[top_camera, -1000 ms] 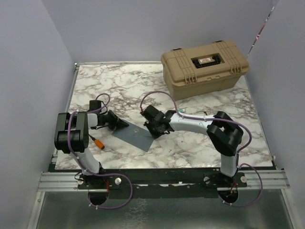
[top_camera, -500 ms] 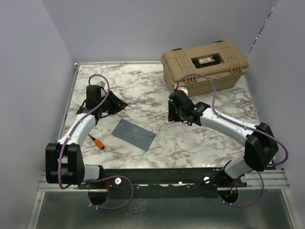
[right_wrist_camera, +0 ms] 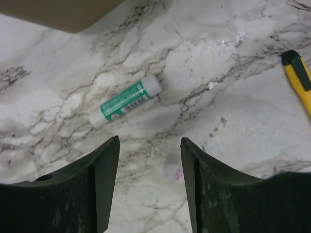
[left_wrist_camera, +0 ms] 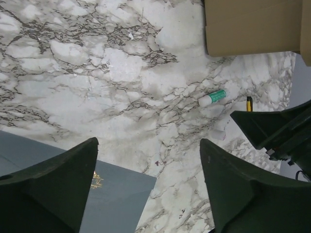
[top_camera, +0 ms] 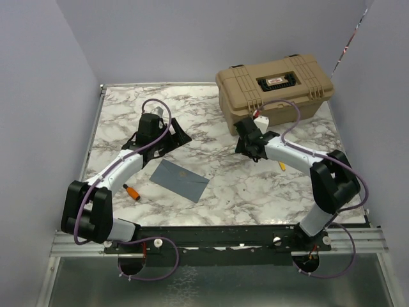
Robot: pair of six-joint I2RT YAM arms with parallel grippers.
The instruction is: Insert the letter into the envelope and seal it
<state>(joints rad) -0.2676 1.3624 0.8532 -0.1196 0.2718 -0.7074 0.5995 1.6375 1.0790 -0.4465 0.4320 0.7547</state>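
The slate blue-grey envelope (top_camera: 181,180) lies flat on the marble table, and nothing is touching it. In the left wrist view its corner (left_wrist_camera: 116,204) with a small gold mark (left_wrist_camera: 97,180) shows at the lower left. My left gripper (top_camera: 181,137) (left_wrist_camera: 148,143) hovers just behind the envelope, open and empty. My right gripper (top_camera: 245,142) (right_wrist_camera: 150,140) is farther right, in front of the tan case, also open and empty. The letter is not in view.
A tan hard case (top_camera: 275,89) stands at the back right. A green-and-white glue stick (right_wrist_camera: 125,101) (left_wrist_camera: 212,97) and a yellow cutter (right_wrist_camera: 300,80) (top_camera: 282,165) lie under the right gripper. An orange-handled tool (top_camera: 131,191) lies left of the envelope.
Both grippers were shut at the envelope's ends. They have opened, let go and swung back, the left one up and to the right, the right one toward the case. The envelope stays flat.
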